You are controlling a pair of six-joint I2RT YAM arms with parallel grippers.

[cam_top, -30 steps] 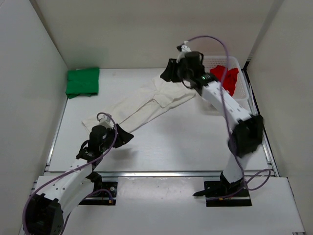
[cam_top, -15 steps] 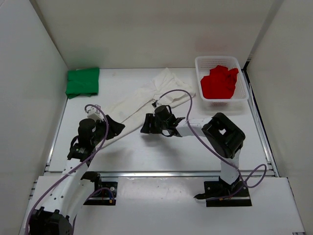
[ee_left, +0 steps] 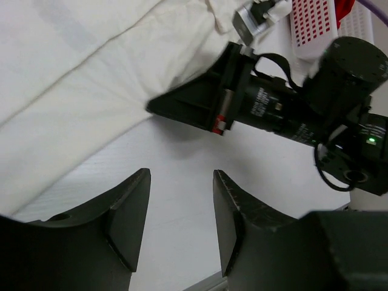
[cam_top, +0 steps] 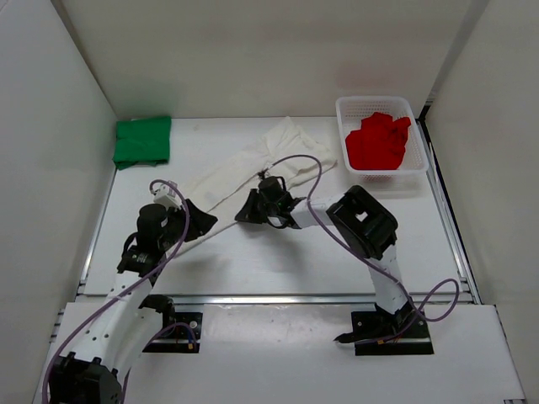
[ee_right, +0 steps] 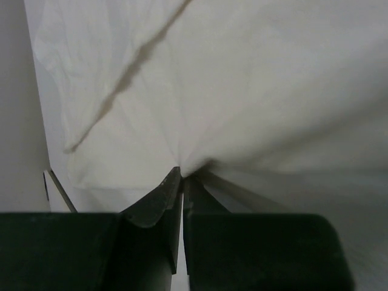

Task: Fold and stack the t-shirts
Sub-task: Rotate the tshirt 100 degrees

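At centre of the worktop (cam_top: 295,252) I see the white t-shirt (cam_top: 253,164) lying as a long diagonal strip, from near the basket (cam_top: 341,108) down toward the left arm. Right jaws are clenched on its near edge. On the wrist cam the cloth is pinched btw the two tips, w/ creases running out from that spot. Left jaws are released, w/ a clear gap, well above bare worktop just beside the shirt's lower end. They do not touch the surface. Green t-shirt (cam_top: 142,140) sits folded at far left corner, well apart. Red t-shirt (cam_top: 377,143) is crumpled inside the basket, far right.
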